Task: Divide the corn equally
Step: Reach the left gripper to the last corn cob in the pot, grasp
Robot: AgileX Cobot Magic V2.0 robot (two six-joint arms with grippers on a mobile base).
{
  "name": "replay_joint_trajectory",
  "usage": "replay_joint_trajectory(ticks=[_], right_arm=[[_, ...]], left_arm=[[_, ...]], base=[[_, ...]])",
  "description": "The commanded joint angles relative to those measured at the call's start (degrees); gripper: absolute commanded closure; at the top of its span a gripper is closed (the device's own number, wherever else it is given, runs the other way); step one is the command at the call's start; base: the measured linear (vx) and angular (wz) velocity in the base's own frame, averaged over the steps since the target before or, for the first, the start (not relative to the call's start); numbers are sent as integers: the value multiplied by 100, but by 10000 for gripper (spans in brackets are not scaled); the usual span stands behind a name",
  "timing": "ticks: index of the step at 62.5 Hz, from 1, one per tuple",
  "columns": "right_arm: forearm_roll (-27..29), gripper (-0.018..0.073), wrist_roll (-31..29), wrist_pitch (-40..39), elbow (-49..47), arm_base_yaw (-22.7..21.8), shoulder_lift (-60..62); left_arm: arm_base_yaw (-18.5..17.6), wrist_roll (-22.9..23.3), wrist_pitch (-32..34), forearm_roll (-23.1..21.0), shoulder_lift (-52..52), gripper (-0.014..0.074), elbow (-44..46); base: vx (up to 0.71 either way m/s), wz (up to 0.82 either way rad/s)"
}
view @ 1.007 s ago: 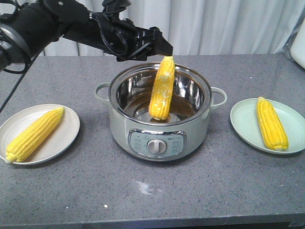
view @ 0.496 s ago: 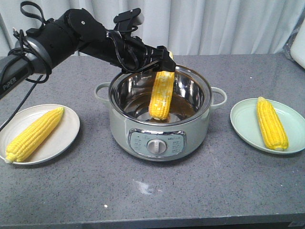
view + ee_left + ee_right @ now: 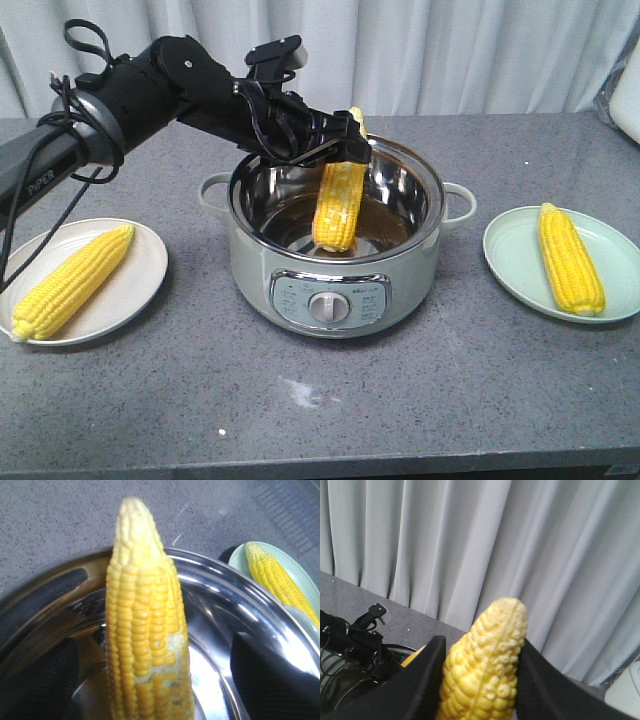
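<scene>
1. The left gripper (image 3: 345,142) hangs over the electric pot (image 3: 335,290), jaws apart on either side of the pot cob (image 3: 338,205) (its wrist view shows a gap beside each black finger (image 3: 270,680)).
2. The pot cob stands slightly tilted in the steel bowl, with its lower end down and its tip above the rim.
3. The right gripper (image 3: 481,645) is clamped on the held cob (image 3: 495,620), in front of a curtain (image 3: 420,540).
4. The left-plate cob (image 3: 70,282) lies on a white plate (image 3: 140,250). The right-plate cob (image 3: 570,258) lies on a pale green plate (image 3: 510,250). Both plates flank the pot on the grey table (image 3: 300,410).
</scene>
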State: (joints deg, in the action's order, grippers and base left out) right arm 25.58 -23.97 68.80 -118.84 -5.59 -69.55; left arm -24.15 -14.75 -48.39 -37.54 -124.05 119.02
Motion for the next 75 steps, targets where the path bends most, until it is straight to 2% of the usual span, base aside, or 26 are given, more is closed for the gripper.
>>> replay_joint_trajectory(ticks=[1,26,35,40,48,66,75], right_arm=[[47,561,-17,-422,-99,-34,40],[11,561,-17,-415,-99,-34,40],[11,561,-17,-415,-99,-34,40],[5,561,-17,-415,-99,-34,40],[5,561,-17,-415,-99,-34,40],[5,561,-17,-415,-99,-34,40],[6,561,-17,-391,-99,-34,40]], left_arm=[[-69,39,303,-240,294,3,180],[-73,26,308,-233,157,4,180],[-73,27,308,-227,157,38,180],[-73,32,293,-227,157,87,180],[-73,32,214,-227,157,221,180],[-73,20,112,-189,157,602,180],[-73,9,190,-195,245,605,195]], base=[[0,0],[0,0],[0,0],[0,0],[0,0],[0,0],[0,0]])
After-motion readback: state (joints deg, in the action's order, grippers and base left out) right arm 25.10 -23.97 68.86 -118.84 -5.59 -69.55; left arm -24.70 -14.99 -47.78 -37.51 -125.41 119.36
